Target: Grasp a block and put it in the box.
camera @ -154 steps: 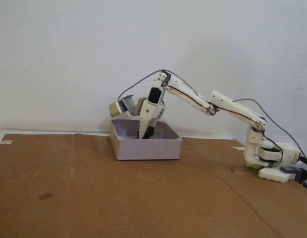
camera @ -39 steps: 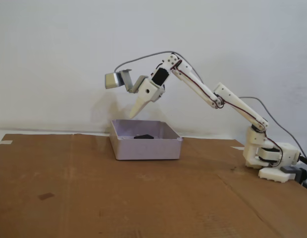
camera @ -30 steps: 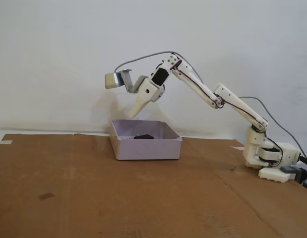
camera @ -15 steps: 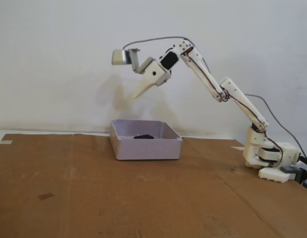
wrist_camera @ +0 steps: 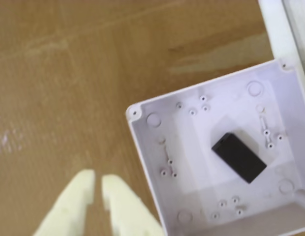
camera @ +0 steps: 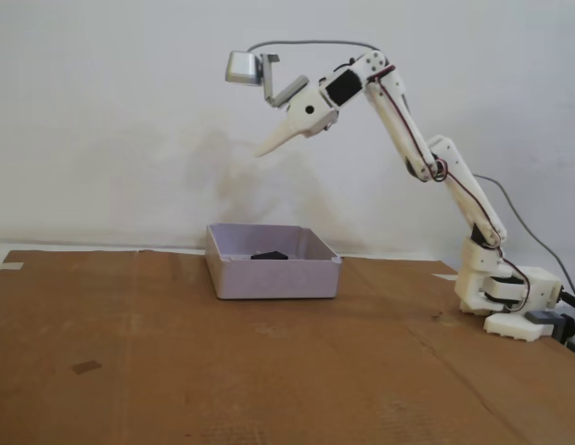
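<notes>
- High above the worktop (camera: 269, 371), in the fixed view, the end effector (camera: 261, 151) hangs on a raised arm (camera: 427, 158), well clear of everything below.
- Its two pale fingers (wrist_camera: 76, 204) show at the bottom of the wrist view, almost together with only a thin slit between them, and nothing sits in that slit. It carries nothing.
- In both views the block (wrist_camera: 239, 157) lies flat on the floor of the box (wrist_camera: 157, 162), untouched by the arm and well apart from the fingers.
- Seen from the wrist, the block sits right of the box's middle, turned at an angle to the walls. Seen from the side, only its dark top edge (camera: 269, 255) peeks over the near wall of the box (camera: 274, 276).
- My reading is that the placing step is done: the block is inside and let go, and the step in hand is the pull-away.
- What is left, as I judge it, is only for the arm to fold back toward its base (camera: 505, 297) and rest; no fresh grasp seems called for, since no other block shows on the brown cardboard.
- That move should be easy, because the fingers are far above the box walls and nothing stands in the way.
- Relative to the end effector, the block is far below; in the wrist view it lies up and to the right of the fingertips, past the box's near wall.
</notes>
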Motion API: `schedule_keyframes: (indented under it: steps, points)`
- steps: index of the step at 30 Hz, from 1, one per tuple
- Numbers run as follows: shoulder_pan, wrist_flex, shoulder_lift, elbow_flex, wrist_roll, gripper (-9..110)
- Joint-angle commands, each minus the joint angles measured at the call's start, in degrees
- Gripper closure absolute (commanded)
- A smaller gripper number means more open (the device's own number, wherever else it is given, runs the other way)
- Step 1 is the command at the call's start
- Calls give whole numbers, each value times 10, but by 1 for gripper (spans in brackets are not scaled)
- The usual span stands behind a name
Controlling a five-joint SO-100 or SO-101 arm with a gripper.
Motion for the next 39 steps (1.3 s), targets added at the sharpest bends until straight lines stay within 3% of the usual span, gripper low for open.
schedule_keyframes:
  steps: [1, 13, 28, 39]
  points:
    - [-4, 64, 132, -56, -6, 101]
    - [-29, 103, 203, -34, -6, 101]
    - [-55, 94, 410, 311, -33, 101]
    - [-54, 93, 532, 478, -57, 101]
